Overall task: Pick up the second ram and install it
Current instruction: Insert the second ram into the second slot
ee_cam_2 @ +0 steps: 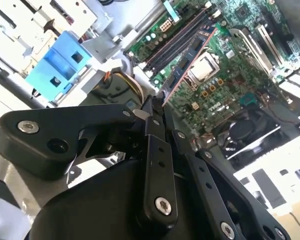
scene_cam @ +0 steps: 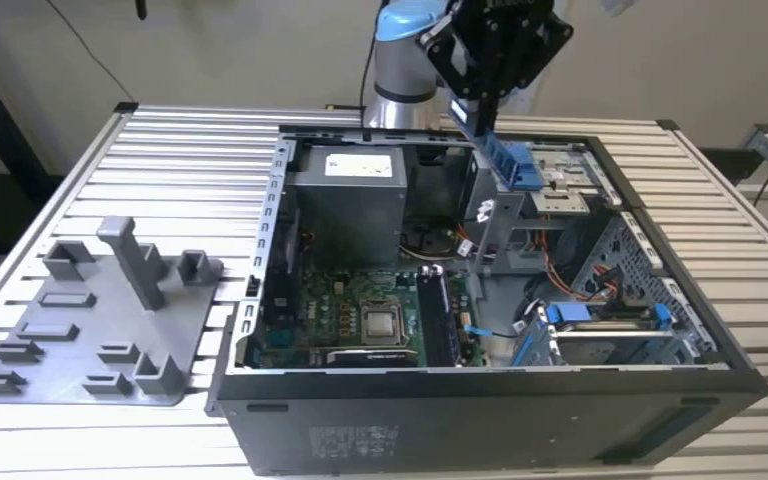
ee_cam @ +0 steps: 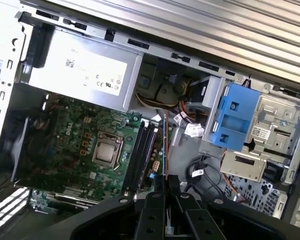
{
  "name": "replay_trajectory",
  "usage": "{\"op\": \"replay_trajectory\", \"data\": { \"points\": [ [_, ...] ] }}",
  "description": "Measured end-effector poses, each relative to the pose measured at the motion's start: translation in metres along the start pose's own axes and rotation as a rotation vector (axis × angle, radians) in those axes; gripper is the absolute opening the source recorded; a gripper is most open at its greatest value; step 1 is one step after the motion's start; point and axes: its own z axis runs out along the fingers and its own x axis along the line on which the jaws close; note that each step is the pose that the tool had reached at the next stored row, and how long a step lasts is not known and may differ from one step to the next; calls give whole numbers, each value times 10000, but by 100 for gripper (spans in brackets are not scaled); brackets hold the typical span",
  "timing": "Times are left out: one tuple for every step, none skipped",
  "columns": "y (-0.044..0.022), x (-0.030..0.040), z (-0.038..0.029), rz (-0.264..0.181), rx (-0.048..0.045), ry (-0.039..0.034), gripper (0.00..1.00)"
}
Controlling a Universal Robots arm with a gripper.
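Pinching the second ram [ee_cam_2: 188, 62], end effector [ee_cam_2: 156, 102] above motherboard [scene_cam: 357, 312], blue bracket [scene_cam: 528, 166] beside.

second ram [ee_cam_2: 188, 61] end hidden inside end effector [ee_cam_2: 158, 104], probably clamped

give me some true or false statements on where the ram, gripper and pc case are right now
1. The gripper is shut on the second ram. True.
2. The second ram is seated in a slot. False: it is held above the open computer case, clear of the motherboard.
3. The grey fixture lies on the table, at the exterior view's left of the case. True.
4. The case's side is closed. False: it is open, with the motherboard in sight.
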Motion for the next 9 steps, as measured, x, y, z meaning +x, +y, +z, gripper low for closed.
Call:
{"op": "replay_trajectory", "data": {
  "points": [
    [0,0,3,75,6,16,14],
    [-1,-1,7,124,7,34,14],
    [-1,-3,10,154,4,61,14],
    [-1,-6,14,178,-2,89,14],
    [-2,-9,18,201,-5,114,14],
    [-2,-11,22,225,-8,137,14],
    [-3,-13,27,254,-12,158,14],
    [-3,-12,31,312,-13,175,14],
    [-3,-11,36,426,-8,181,14]
  ]
}}
